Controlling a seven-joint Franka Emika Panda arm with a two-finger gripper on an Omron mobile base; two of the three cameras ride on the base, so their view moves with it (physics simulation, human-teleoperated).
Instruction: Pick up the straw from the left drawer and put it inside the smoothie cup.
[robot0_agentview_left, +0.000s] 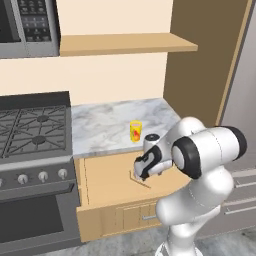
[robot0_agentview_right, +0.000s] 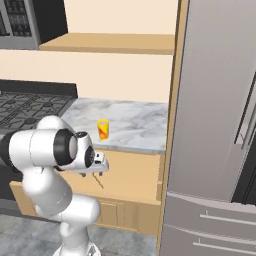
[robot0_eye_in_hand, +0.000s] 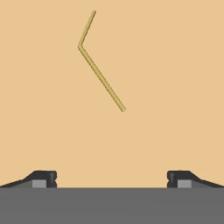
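The left drawer (robot0_agentview_left: 102, 182) stands pulled out under the marble counter, with its light-wood floor in view. On that floor lies the straw (robot0_eye_in_hand: 100, 76), thin and brownish with a short bent end; it also appears as a faint line just below my hand (robot0_agentview_left: 142, 182) (robot0_agentview_right: 99, 181). My gripper (robot0_eye_in_hand: 112, 177) hangs above the drawer floor, pointing down, open, with its fingertips (robot0_eye_in_hand: 44, 177) set wide and nothing between them. The straw lies ahead of the tips, apart from them. The smoothie cup (robot0_agentview_left: 135, 131) (robot0_agentview_right: 103, 129), yellow with a red mark, stands upright on the counter behind the drawer.
A gas stove (robot0_agentview_left: 32, 130) with knobs and a grey oven door (robot0_agentview_left: 35, 215) sits left of the drawer. A wooden shelf (robot0_agentview_left: 125, 44) and a microwave (robot0_agentview_left: 27, 25) hang above. A tall steel fridge (robot0_agentview_right: 220, 125) rises at the right.
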